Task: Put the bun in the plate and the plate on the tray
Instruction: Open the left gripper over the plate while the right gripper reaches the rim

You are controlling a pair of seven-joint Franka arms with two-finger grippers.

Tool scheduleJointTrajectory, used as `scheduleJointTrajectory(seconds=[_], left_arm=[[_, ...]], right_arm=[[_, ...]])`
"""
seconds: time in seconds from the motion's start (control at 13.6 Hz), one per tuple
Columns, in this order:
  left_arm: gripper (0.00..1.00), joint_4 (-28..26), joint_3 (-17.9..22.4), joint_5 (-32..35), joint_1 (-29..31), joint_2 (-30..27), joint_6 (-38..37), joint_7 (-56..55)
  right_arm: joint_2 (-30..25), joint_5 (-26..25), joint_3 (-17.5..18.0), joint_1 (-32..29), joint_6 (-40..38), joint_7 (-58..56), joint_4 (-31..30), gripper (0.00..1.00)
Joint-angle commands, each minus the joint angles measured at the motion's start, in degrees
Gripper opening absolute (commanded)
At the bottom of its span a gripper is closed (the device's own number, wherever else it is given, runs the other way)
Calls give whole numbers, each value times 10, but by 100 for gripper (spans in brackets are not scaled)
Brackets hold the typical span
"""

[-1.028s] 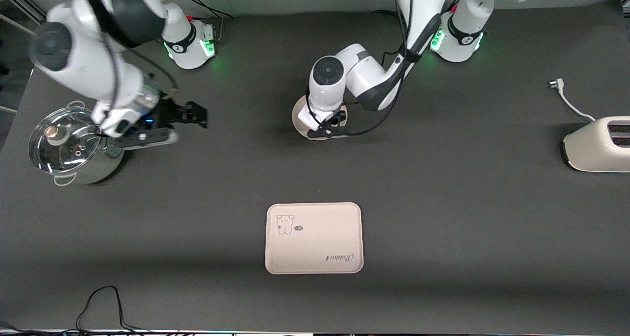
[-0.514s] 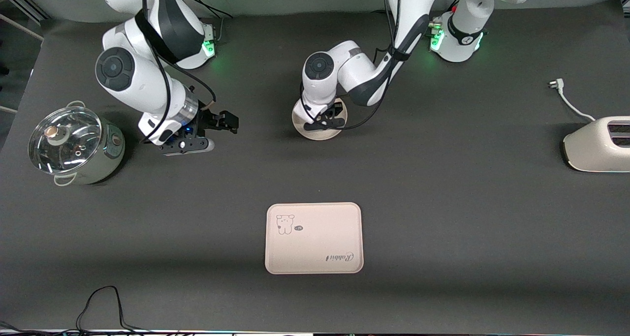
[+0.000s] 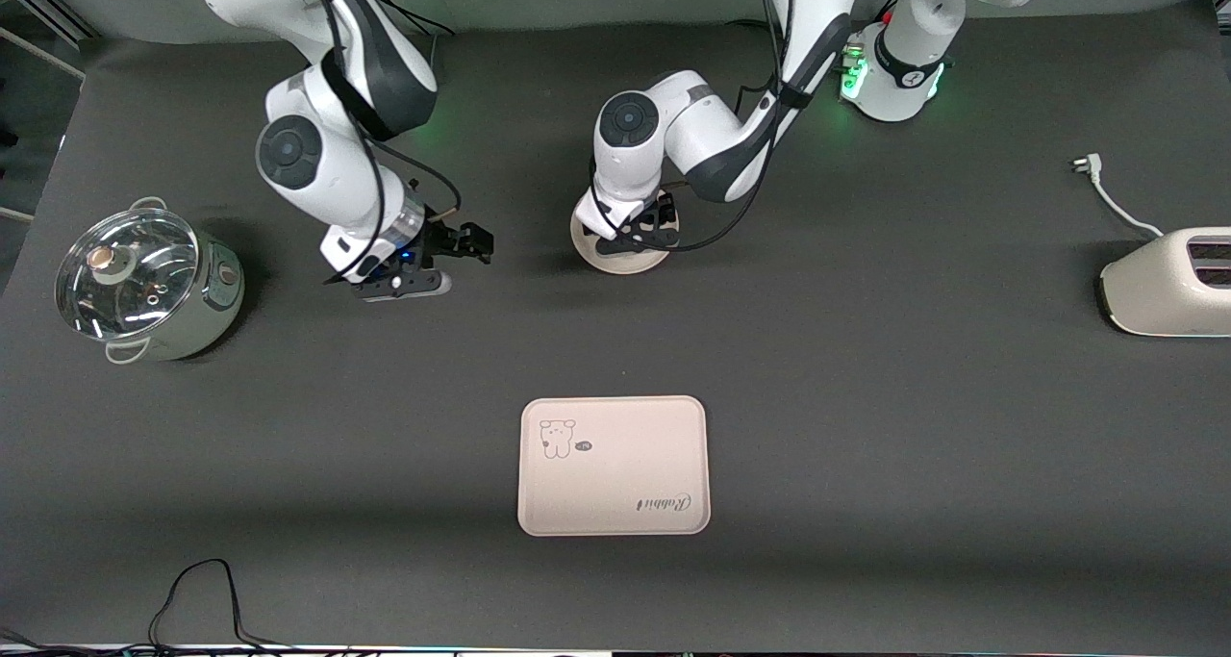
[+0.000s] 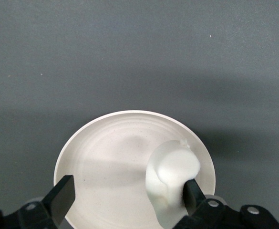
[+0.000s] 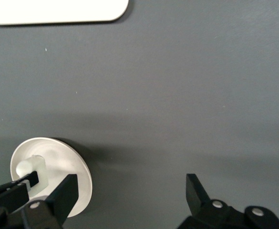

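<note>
The bun [image 4: 173,172] sits in the plate [image 4: 101,157] mid-table toward the robots' edge, the left gripper [image 3: 646,237] wide-fingered over it should lift straight clear, while the right gripper [image 3: 460,246], fingers spread, hovers beside, tray [image 3: 614,466] waiting.

The bun [image 4: 173,169] lies in the plate [image 3: 615,258]. The tray [image 3: 614,466] sits nearer the front camera, between pot [image 3: 144,287] and toaster [image 3: 1168,284]
</note>
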Motion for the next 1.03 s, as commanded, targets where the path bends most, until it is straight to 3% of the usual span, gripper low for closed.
scheduleJointTrajectory(seconds=[0.0,0.44,0.95], left_arm=[[100,-8,3,9,-3,-16,-11,-16],[100,-9,2,9,-4,-24,-34,-17],[100,-19,1,9,-11,-18,-32,-17]], right_arm=[[-10,13,-4,18,35,6,-32,100],[-6,35,-3,44,108,6,-85,100],[10,36,-3,70,121,5,-104,100]])
